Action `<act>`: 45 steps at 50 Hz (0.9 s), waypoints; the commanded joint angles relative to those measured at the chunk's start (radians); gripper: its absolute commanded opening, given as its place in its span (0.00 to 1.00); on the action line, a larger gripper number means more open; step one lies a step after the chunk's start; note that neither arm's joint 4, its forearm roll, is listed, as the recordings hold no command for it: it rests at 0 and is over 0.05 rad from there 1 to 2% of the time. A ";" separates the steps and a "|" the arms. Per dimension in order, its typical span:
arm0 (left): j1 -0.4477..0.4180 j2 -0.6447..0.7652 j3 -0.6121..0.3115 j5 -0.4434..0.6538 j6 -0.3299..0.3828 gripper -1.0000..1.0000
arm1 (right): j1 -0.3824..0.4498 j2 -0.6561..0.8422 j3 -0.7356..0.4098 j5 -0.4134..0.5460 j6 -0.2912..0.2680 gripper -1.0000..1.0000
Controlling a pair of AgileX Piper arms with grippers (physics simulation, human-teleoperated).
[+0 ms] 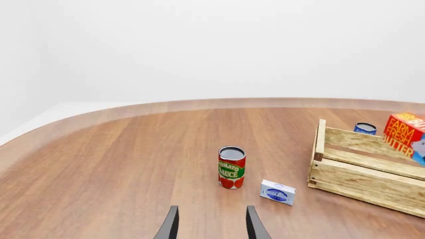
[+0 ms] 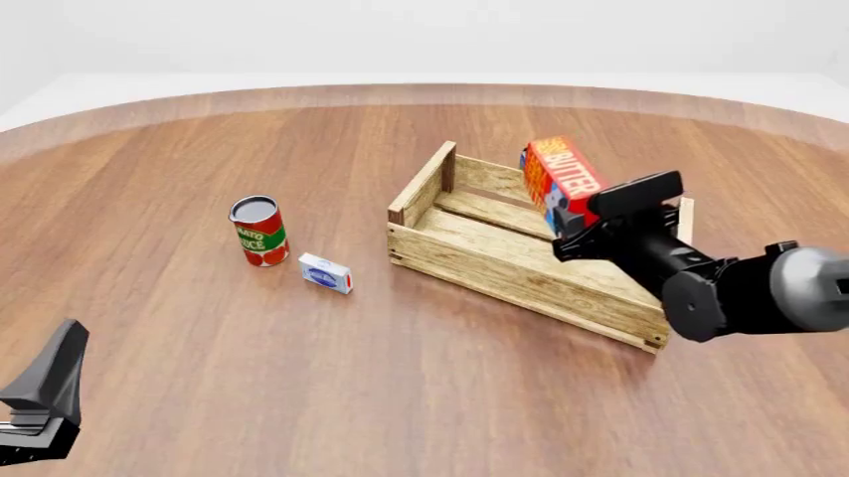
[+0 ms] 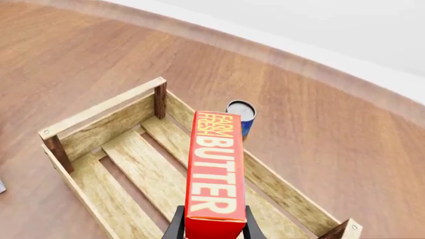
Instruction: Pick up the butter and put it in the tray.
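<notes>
Red-orange butter (image 3: 214, 169) carton is pinched between the right gripper (image 3: 211, 226) fingers, held up in the air over the tray (image 2: 500, 273), above the far half of the slatted floor and not touching the wood. A small blue can (image 3: 241, 116) sits on the table just outside the tray's far wall. Over on the left there's a tomato sauce can (image 2: 257, 231) with a little white-and-blue box (image 2: 325, 273) just beside it. Left gripper (image 1: 211, 224) hangs low over bare table, fingers spread, holding nothing.
</notes>
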 commanded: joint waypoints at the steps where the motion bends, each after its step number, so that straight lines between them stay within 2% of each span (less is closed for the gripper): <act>1: 0.000 0.000 0.000 0.000 0.000 1.00 | 0.003 0.017 -0.019 -0.019 0.023 0.00; 45: 0.000 0.000 0.000 0.000 0.000 1.00 | -0.005 0.091 -0.019 -0.057 0.032 0.00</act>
